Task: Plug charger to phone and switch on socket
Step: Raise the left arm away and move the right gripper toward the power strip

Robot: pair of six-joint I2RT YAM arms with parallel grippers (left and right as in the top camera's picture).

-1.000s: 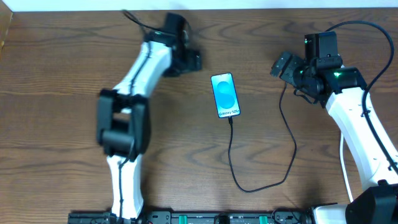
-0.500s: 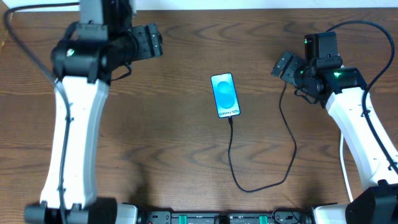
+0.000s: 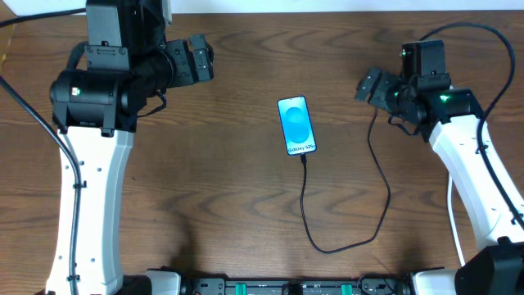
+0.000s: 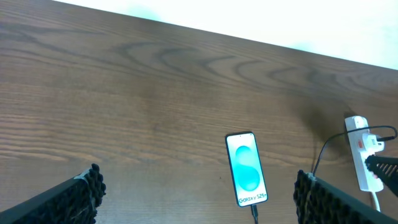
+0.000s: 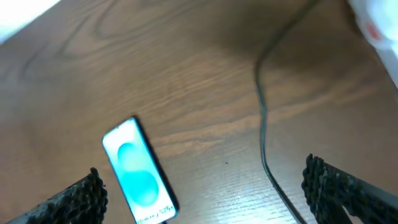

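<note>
The phone (image 3: 296,125) lies flat mid-table, its blue screen lit. The charger's black cable (image 3: 372,225) meets the phone's lower edge, loops toward the front and climbs back under my right arm. In the left wrist view the phone (image 4: 247,168) sits between the fingertips' lines, and the white socket (image 4: 359,152) lies at the far right with the cable (image 4: 323,155) running to it. My left gripper (image 3: 201,60) hangs open, high over the back left. The right gripper (image 3: 369,85) is open, empty, right of the phone. The right wrist view shows the phone (image 5: 140,174), the cable (image 5: 263,137) and a blurred socket (image 5: 373,22).
The brown wooden table (image 3: 221,205) ends at a white wall along the back (image 4: 249,18). The right arm's white links (image 3: 467,172) cover the table's right side, and the left arm (image 3: 86,188) stands tall over the left side.
My left arm has swung from behind the phone out to the back left and risen, and its jaws have spread wider. The right arm, phone and cable have stayed put.
</note>
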